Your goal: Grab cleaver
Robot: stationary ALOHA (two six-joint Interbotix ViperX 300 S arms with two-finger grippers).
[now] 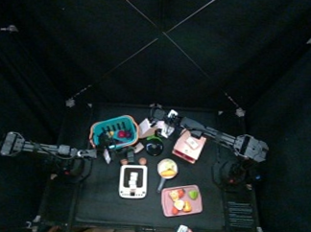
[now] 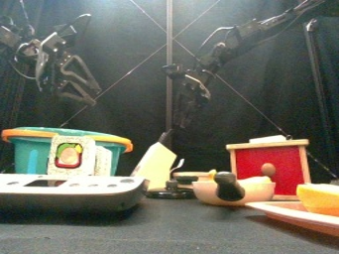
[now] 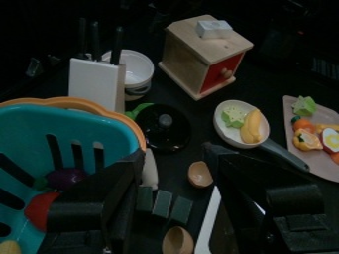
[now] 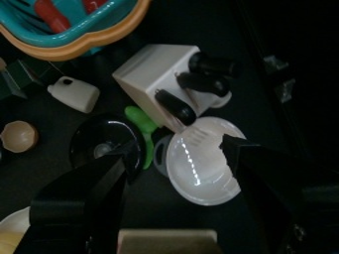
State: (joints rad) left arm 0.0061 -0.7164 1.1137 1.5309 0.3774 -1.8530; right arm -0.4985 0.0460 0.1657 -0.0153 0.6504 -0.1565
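**Hovering over the cleaver, with the grasp not yet made**

Nothing is being held by either arm, so the task is judged to be at its approach stage. The white-bladed cleaver with the black handle [image 4: 157,71] is lying on the black table [image 1: 98,197], near the table's middle. It is just beside the teal plastic basket with the orange rim [image 2: 66,149], and a white knife block is being shown tilted up in the front view. The right claw [image 4: 179,159] is being held above it with its jaws spread wide. In the right wrist view the blade and handle are being framed just beyond the jaw tips, and a white bowl [image 4: 199,169] is lying between the jaws. No contact with the cleaver is being shown in any view.

The left claw [image 3: 179,169] is being kept to the left side of the table, beside the basket, also with its jaws apart and empty.

Everything that matters is judged to be left: the right claw is to be brought over the handle and lowered, the jaws are to be closed on it, and the cleaver is to be lifted. Whether the jaws are already lined up with the handle cannot be told.
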